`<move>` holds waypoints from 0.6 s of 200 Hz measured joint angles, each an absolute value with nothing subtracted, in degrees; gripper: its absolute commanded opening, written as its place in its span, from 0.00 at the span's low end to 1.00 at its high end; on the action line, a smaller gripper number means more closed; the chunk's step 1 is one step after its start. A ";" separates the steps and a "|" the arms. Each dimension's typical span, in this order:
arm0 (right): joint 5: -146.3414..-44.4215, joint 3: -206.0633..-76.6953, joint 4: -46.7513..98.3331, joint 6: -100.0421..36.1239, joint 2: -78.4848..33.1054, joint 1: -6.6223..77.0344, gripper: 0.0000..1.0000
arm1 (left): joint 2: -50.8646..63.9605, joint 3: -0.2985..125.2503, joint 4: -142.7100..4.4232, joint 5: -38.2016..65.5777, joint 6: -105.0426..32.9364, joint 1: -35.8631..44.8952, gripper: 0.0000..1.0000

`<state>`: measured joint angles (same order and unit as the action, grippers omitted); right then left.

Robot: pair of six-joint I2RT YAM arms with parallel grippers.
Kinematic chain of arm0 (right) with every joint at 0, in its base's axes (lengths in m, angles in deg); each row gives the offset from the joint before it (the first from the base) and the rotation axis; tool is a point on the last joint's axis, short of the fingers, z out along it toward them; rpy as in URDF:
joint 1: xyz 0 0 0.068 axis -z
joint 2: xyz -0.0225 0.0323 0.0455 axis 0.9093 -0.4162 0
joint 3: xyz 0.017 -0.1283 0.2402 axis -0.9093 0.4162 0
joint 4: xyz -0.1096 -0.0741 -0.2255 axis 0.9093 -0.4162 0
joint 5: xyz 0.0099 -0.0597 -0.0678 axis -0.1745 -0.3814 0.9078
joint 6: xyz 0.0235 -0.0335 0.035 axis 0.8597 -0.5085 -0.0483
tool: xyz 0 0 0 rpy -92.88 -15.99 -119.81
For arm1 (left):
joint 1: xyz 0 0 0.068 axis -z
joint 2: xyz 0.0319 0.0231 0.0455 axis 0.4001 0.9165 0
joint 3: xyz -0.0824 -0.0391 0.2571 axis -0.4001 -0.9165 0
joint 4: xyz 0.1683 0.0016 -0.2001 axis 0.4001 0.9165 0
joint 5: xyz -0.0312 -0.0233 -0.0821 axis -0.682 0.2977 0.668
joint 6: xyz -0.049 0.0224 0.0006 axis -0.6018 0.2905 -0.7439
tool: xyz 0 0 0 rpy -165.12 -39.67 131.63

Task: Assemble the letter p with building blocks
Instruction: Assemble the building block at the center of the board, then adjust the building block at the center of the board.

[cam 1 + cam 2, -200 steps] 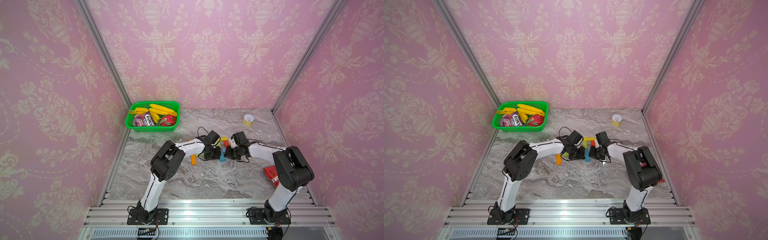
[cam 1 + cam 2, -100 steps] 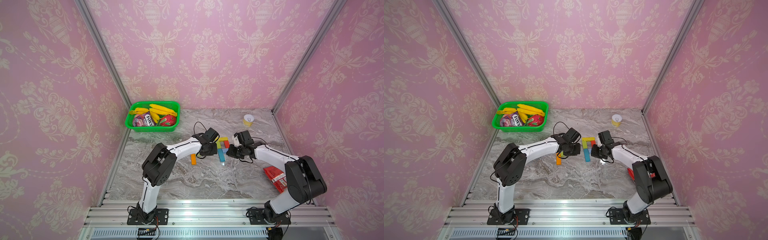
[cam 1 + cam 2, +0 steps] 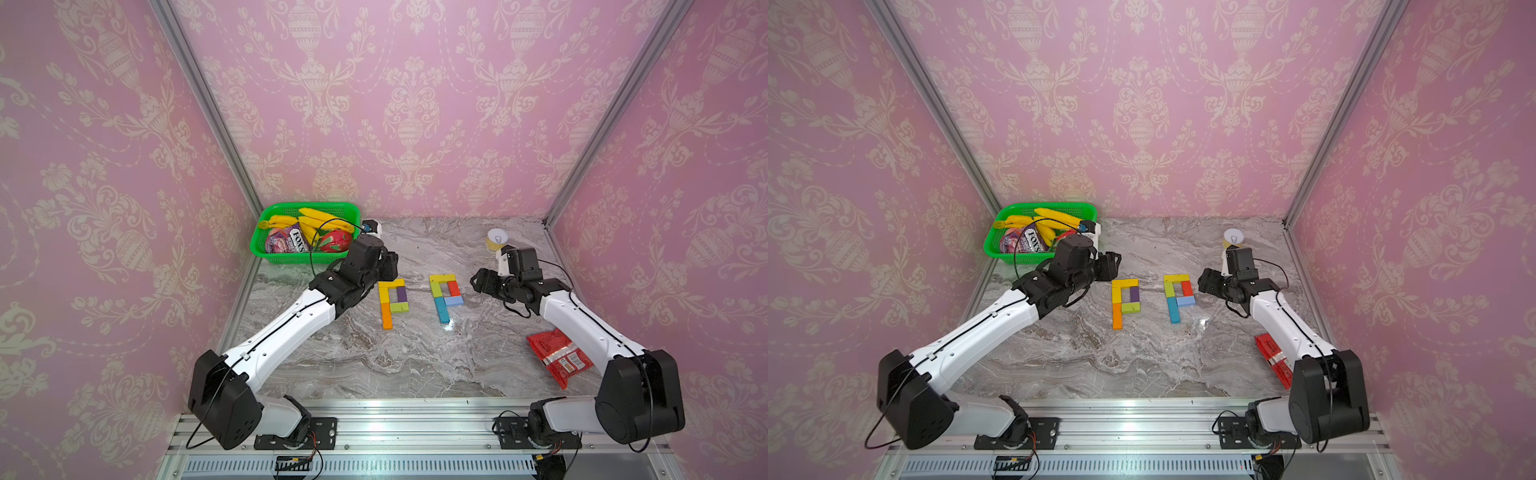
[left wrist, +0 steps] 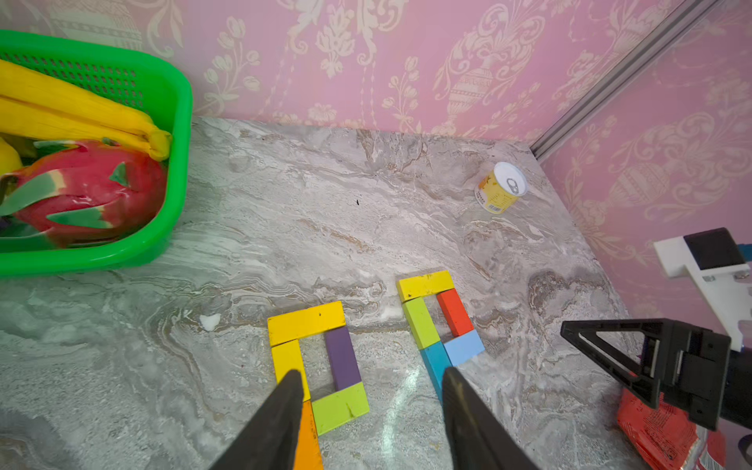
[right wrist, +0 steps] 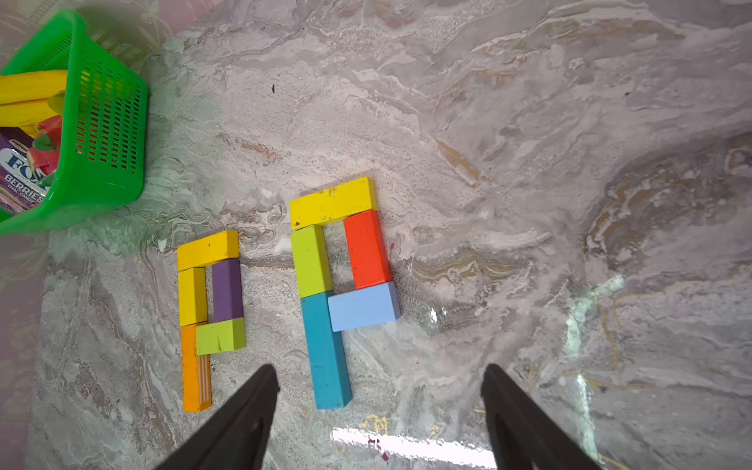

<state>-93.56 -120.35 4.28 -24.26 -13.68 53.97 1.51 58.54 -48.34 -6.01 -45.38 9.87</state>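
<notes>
**Two letter P figures on the bench, seen from above.** At mid-bench I see two flat figures side by side, near each other but apart. Each is made of five painted rectangular building blocks.

- **Left figure:** a long yellow block [image 3: 391, 284] forms the top bar. Below it, a short yellow block [image 3: 383, 295] and a long orange block [image 3: 387, 319] make the stem. A purple block [image 3: 401, 294] closes the bowl on the right, and a lime green block [image 3: 399, 307] closes it on the near side.
- **Right figure:** a second yellow top bar [image 3: 441, 277] sits over a lime green stem block [image 3: 435, 289] and a long teal block [image 3: 441, 311]. A red block [image 3: 454, 287] closes the bowl on the right. A light blue block [image 3: 453, 301] lies at its near end, slightly skewed against the teal.

**Arms.** The left arm's fingers [image 4: 276, 423] are spread with nothing between them, at the far-left corner of the left figure. The right arm's fingers [image 5: 236, 423] are also spread and empty, just right of the right figure.

**Surroundings.** Everything rests on a grey marbled bench [image 3: 395, 365].

- **Far left:** a green plastic mesh basket [image 3: 291, 258] holds yellow bananas [image 3: 324, 218], a red dragon fruit [image 3: 332, 241] and a purple candy packet [image 3: 286, 241].
- **Far right:** a small yellow can with a white pull-tab lid [image 3: 496, 240] stands upright.
- **Near right:** a red snack packet [image 3: 559, 359] lies beside the right arm.
</notes>
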 measured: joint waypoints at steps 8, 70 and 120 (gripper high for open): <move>-93.62 -120.68 4.33 -24.48 -14.25 54.23 0.81 | 0.87 58.08 -48.08 -5.96 -44.57 8.78 0.67; -95.59 -120.37 5.92 -24.33 -21.77 54.67 0.79 | -2.97 51.50 -46.50 -2.62 -43.30 1.15 0.82; -100.00 -119.96 11.10 -22.67 -28.59 54.91 0.75 | -4.20 50.21 -46.33 -0.48 -44.37 -2.52 0.84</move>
<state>-100.00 -119.96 11.10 -22.67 -28.59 54.91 -4.20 50.21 -46.33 -0.48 -44.37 -2.52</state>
